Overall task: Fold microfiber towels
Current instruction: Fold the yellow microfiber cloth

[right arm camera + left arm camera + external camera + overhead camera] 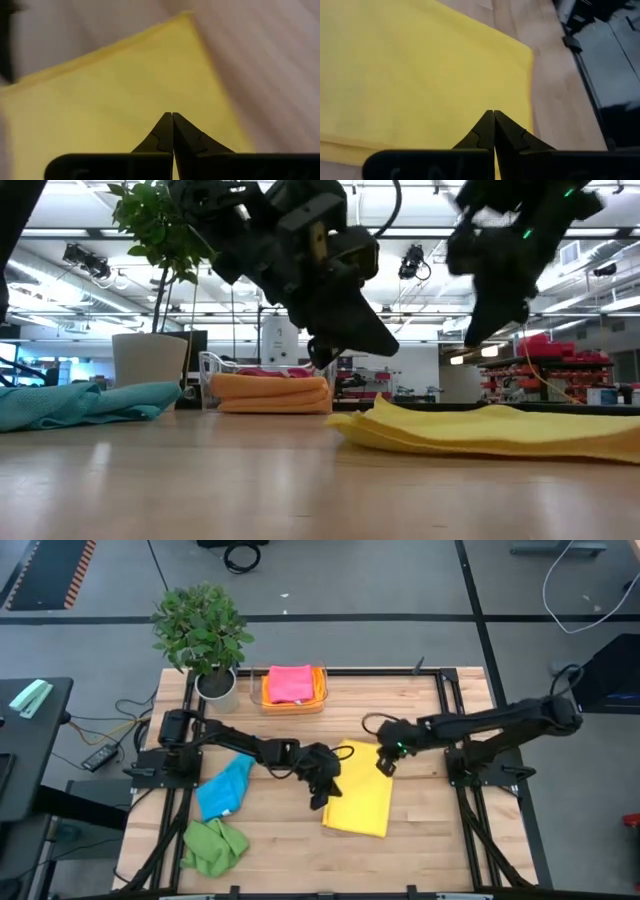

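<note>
Yellow towel (362, 802) lies folded, long axis running front-to-back.

In the low view, the right end effector (497, 308) is smeared by motion blur, its tips indistinct, and both arms are cut off by the top edge. The right wrist view shows the yellow towel (115, 95) and the counter (270, 60) beyond it only as soft blur. In the low view the orange towel (272, 391) hides most of the pink towel (262, 371) behind it.

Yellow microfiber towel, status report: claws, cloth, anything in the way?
Left claw shut, empty, above yellow microfiber towel. Right claw shut, empty, above its far edge. Towel lies folded flat on wooden table. Nothing in the way.
</note>
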Robot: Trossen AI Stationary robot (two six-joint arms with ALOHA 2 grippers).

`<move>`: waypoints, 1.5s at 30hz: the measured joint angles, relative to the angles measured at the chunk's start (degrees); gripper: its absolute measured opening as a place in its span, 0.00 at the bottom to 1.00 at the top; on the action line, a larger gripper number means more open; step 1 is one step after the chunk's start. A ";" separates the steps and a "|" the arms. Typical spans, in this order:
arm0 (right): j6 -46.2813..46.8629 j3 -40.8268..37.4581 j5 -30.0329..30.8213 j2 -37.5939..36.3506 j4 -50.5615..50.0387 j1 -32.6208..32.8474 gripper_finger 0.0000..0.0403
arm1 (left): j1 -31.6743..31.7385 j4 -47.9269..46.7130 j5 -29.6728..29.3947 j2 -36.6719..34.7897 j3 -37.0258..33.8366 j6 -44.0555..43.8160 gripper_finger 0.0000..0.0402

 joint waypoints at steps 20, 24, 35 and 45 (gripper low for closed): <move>32.99 0.07 12.34 3.38 0.44 31.39 0.01 | -3.51 -20.15 -3.90 -0.48 10.43 42.55 0.13; 37.53 0.09 15.68 3.38 0.82 34.16 0.01 | -3.66 -31.53 -6.88 -0.29 16.90 59.04 0.16; 42.82 0.09 20.77 3.38 0.81 36.02 0.01 | -4.56 -28.12 -6.04 0.85 12.79 86.67 0.25; 44.10 0.09 22.59 3.38 0.57 35.95 0.01 | -8.32 -26.30 -7.07 5.87 12.66 90.51 0.23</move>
